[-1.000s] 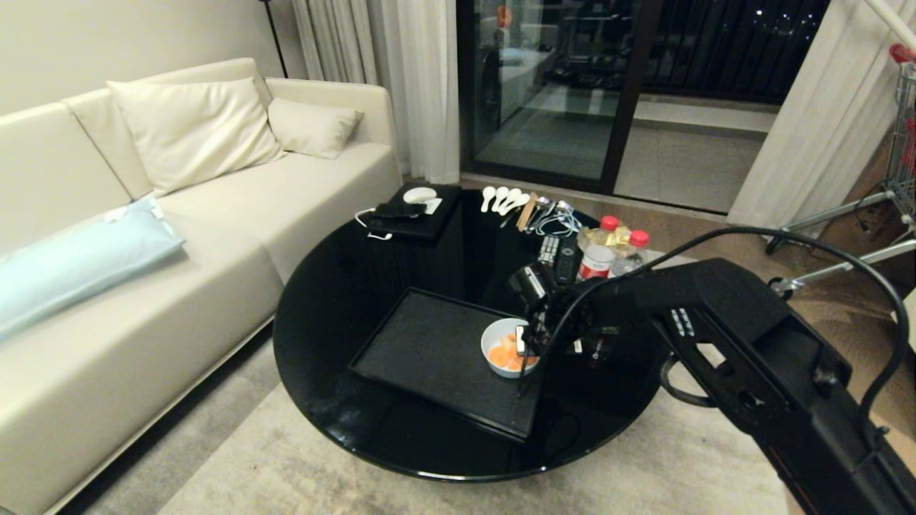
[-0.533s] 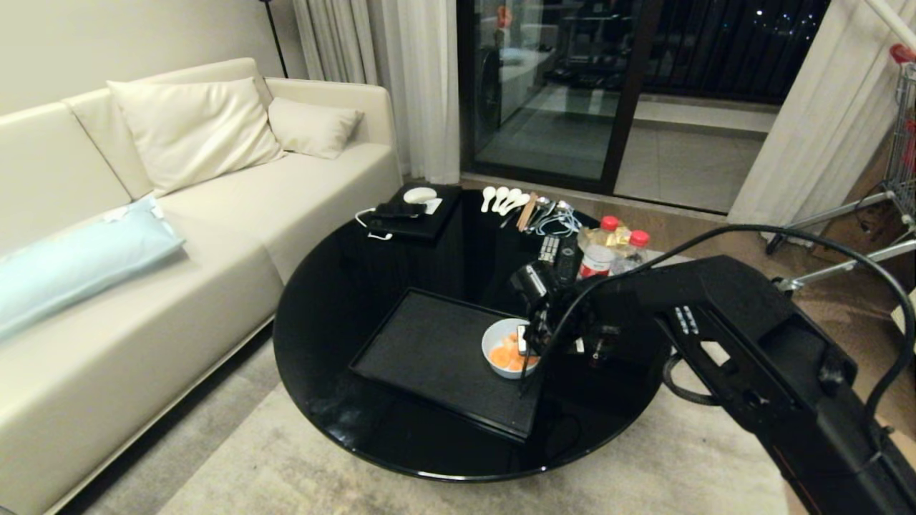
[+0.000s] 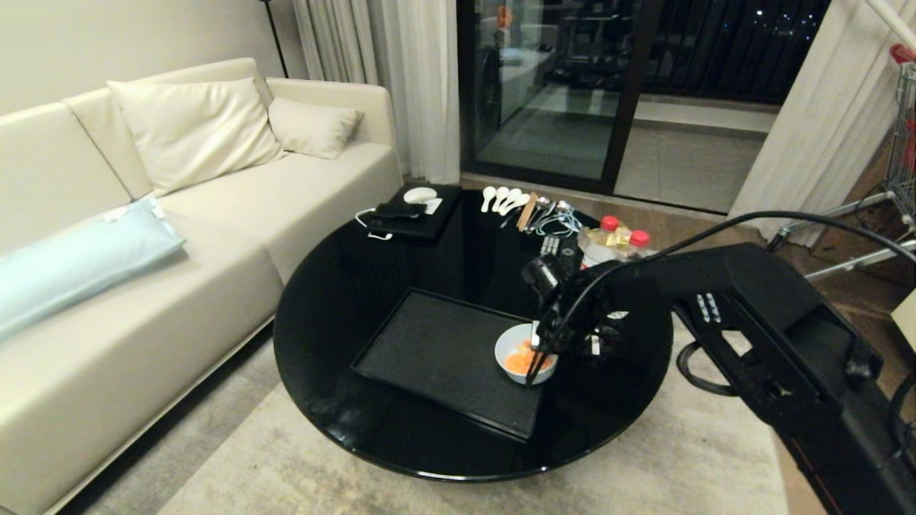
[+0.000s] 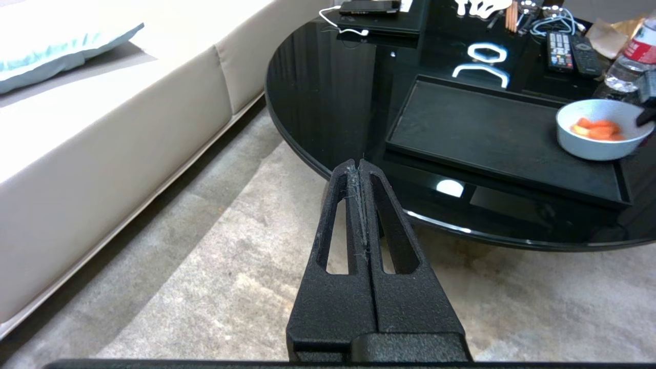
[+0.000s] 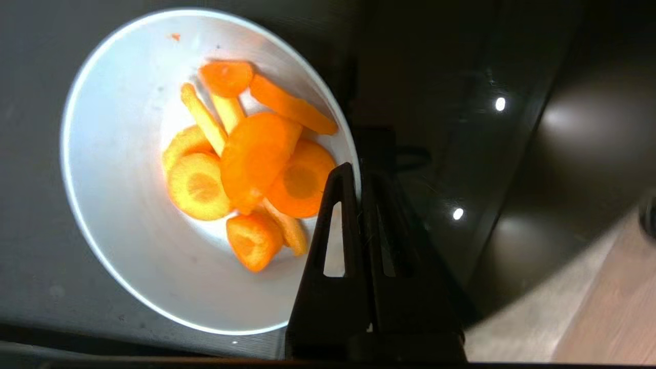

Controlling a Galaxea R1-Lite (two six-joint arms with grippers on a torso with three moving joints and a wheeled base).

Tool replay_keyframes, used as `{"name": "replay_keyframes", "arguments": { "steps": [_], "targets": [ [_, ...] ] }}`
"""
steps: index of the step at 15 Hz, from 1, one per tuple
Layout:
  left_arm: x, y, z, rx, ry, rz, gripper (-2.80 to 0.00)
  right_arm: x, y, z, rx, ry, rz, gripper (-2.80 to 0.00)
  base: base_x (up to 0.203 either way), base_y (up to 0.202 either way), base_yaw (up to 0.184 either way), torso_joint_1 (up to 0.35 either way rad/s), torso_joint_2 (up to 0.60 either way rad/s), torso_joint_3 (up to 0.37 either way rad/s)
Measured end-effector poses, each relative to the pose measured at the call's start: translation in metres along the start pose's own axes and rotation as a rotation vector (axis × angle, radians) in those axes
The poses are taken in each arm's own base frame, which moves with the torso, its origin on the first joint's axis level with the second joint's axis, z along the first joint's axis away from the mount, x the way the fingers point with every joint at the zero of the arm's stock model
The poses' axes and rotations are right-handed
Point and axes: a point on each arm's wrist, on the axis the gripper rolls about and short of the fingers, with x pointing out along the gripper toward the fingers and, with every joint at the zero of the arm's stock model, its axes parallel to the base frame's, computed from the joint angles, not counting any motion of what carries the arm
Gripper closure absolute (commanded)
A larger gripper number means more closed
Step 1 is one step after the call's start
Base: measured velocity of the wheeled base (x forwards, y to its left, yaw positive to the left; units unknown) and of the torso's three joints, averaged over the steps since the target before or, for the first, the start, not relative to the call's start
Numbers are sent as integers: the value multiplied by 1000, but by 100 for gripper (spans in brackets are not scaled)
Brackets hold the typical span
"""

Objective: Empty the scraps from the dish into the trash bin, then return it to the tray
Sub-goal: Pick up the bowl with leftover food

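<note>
Glossy black bench (image 3: 343,315): right pincer (image 5: 359,171) pinches the dish (image 3: 514,345) by its right rim; stiff, slippery, breakable, scraps (image 5: 251,164) loose inside.

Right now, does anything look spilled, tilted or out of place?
Nothing spilled. The small white bowl, tilted, overhangs the black rectangular tray's right edge, its rim pinched in the right claw; orange slices remain inside.
</note>
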Motion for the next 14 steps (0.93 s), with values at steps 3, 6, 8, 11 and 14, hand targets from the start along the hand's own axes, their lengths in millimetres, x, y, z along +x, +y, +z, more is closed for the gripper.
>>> {"name": "replay_keyframes", "arguments": {
  "steps": [3,6,8,11,14],
  "targets": [
    [0,0,0,0,0,0,0,-6,-13,6,90,24,-28,0,0,0,0,0,0,0],
    [0,0,0,0,0,0,0,-14,-24,14,173,34,-44,0,0,0,0,0,0,0],
    [0,0,0,0,0,0,0,-22,-29,18,214,40,-40,0,0,0,0,0,0,0],
    [0,0,0,0,0,0,0,-38,-39,26,267,45,-16,0,0,0,0,0,0,0],
    [0,0,0,0,0,0,0,-56,-54,30,297,57,-34,0,0,0,0,0,0,0]
  ]
}}
